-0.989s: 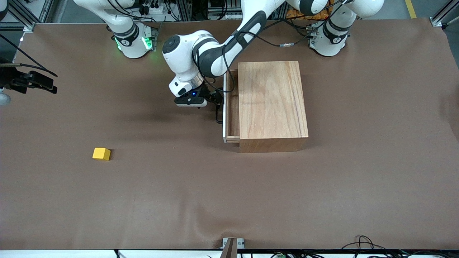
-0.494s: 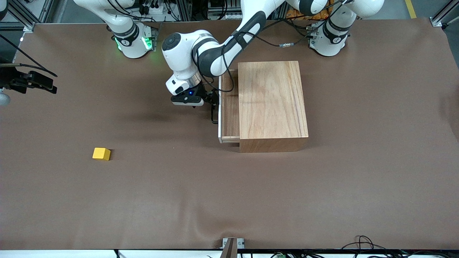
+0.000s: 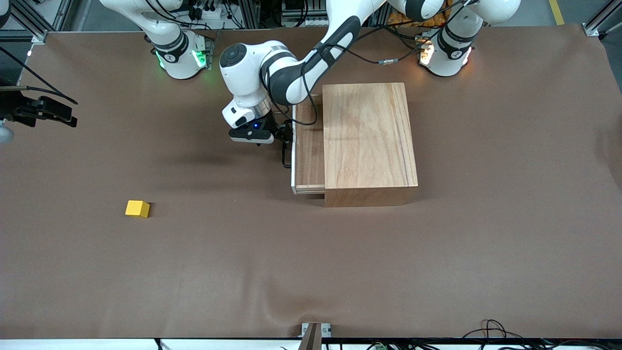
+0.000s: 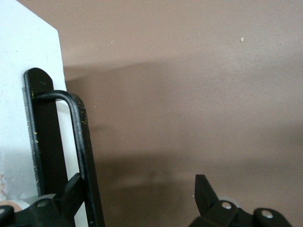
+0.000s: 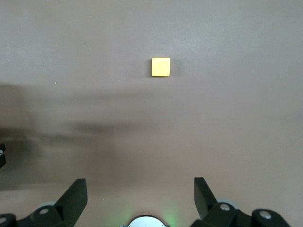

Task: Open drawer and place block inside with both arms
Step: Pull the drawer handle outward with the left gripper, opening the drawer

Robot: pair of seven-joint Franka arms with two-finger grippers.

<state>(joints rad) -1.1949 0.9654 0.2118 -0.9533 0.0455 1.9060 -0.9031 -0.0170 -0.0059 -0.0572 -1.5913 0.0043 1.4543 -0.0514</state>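
The wooden box [image 3: 369, 141] stands mid-table. Its drawer [image 3: 309, 146] is partly slid out toward the right arm's end, and its white front panel [image 3: 293, 165] and black handle [image 3: 285, 156] show. My left gripper [image 3: 285, 133] is at the handle. In the left wrist view the gripper [image 4: 137, 182] is open, with one finger [image 4: 71, 189] hooked between the handle bar [image 4: 80, 137] and the white panel [image 4: 28, 56]. The yellow block [image 3: 137, 209] lies on the table, nearer the front camera, toward the right arm's end. My right gripper [image 5: 139, 182] is open and empty, high over the table, looking down on the block [image 5: 160, 66].
My black right gripper [image 3: 41, 111] juts over the table edge at the right arm's end. The right arm's base [image 3: 180, 56] glows green and the left arm's base [image 3: 444, 51] glows amber. A small bracket [image 3: 313, 333] sits at the front edge.
My left gripper has moved toward the right arm's end with the handle, and the drawer has slid farther out of the box. The left base's light has come on. The block has not moved.
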